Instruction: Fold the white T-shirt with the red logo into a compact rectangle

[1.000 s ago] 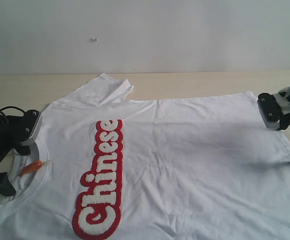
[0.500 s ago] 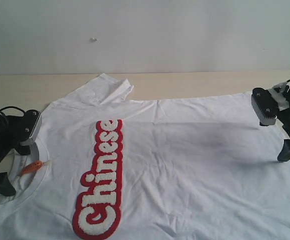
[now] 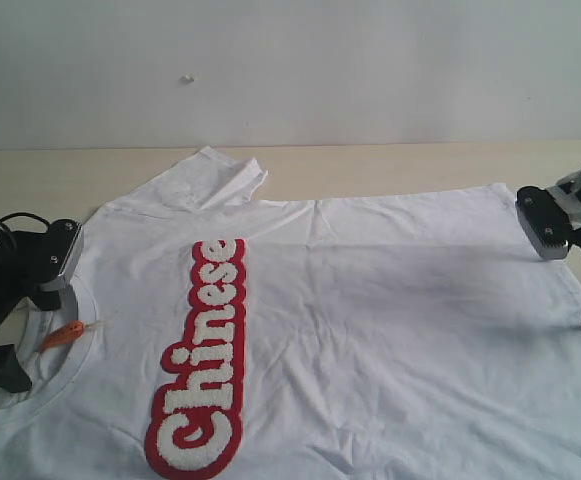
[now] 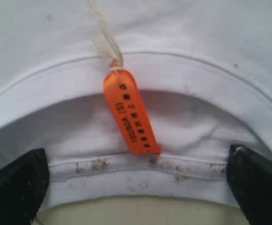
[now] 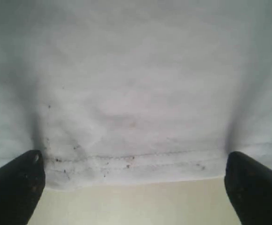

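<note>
T-shirt (image 3: 390, 330) cropped btm edge; tag (image 4: 128, 112) print blurry.

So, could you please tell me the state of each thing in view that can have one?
Thin white cotton T-shirt: spread flat, front up, not yet folded.
Red-outlined fuzzy "Chinese" logo: face up, uncovered.
Small orange neck tag: lying across the collar opening.
Left gripper: open, jaws either side of the collar edge.
Right gripper: open, jaws either side of the bottom hem.
</note>
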Tool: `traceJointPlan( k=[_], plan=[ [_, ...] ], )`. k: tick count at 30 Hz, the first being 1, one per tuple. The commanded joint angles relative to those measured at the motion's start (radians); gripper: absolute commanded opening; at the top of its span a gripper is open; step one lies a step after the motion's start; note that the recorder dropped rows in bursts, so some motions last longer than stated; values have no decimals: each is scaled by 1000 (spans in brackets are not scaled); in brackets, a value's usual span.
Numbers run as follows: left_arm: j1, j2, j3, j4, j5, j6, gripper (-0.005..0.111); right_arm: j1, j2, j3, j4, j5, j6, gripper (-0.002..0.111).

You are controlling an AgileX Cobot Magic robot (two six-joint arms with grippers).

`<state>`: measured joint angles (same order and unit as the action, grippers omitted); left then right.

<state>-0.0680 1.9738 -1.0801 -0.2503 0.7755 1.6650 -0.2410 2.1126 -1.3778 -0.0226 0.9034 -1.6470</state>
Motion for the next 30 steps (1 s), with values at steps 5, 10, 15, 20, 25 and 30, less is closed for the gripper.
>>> traceJointPlan(
  k=[5, 10, 15, 20, 25, 30],
  plan=[
    [-2, 33, 18, -5, 5, -2, 105, -4, 13, -5, 112, 10, -8, 105],
    [-2, 34, 18, -5, 3, -2, 105, -4, 15, -5, 225, 0, -8, 105],
    [-2, 34, 18, -5, -3, -2, 105, -4, 15, -5, 223, -96, -3, 105],
    [-2, 34, 18, -5, -3, -6, 105, -4, 15, -5, 37, -58, 34, 105],
    [-2, 34, 18, -5, -15, -5, 105, -4, 15, -5, 46, -62, 17, 105],
    [-2, 34, 18, -5, -15, -5, 105, -4, 15, -5, 35, 24, -36, 105]
  ],
)
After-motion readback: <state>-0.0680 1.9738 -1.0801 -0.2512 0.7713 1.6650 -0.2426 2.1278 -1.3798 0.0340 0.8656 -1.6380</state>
